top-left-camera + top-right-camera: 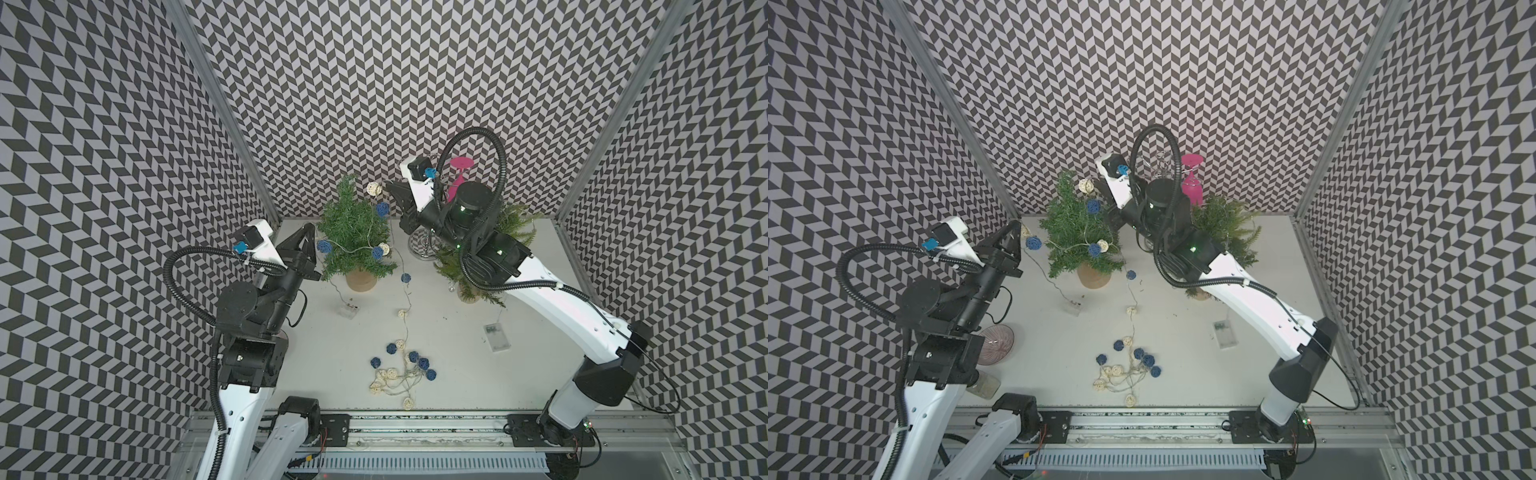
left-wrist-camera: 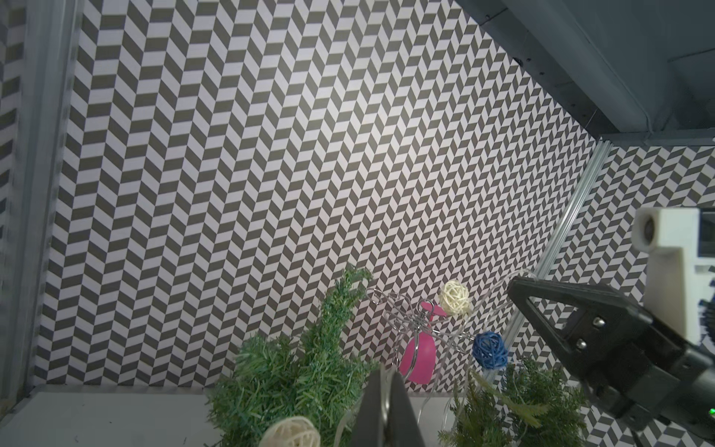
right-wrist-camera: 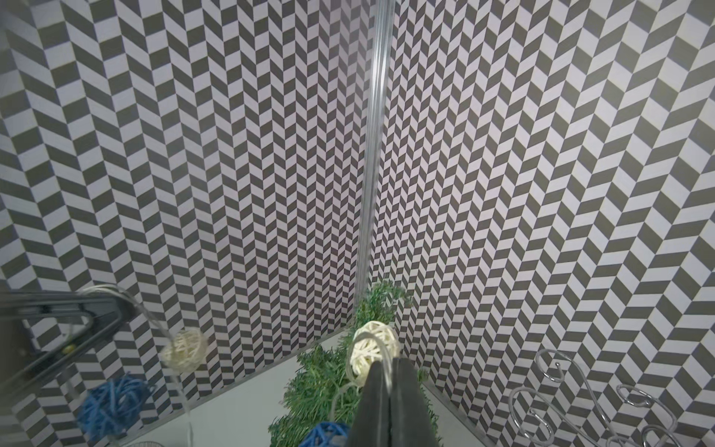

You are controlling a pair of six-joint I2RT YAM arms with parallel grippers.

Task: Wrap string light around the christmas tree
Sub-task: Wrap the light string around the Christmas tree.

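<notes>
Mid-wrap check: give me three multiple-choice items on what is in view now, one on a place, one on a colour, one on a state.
1. The string light has an unwrapped heap. Where does it lie?
A. On the table
B. In the tree's pot
C. On the wire rack

2. What colours are the string light's balls?
A. Red and gold
B. Blue and cream
C. All green

3. How is the right gripper?
A. Wide open over the table
B. Shut on the pink goblet
C. Shut on the string light's wire

Answers:
1 A: the balls lie tangled on the tabletop.
2 B: both colours show on the tree and in the heap.
3 C: its jaws meet, and the clear wire loops from their tip beside a cream ball.
</notes>
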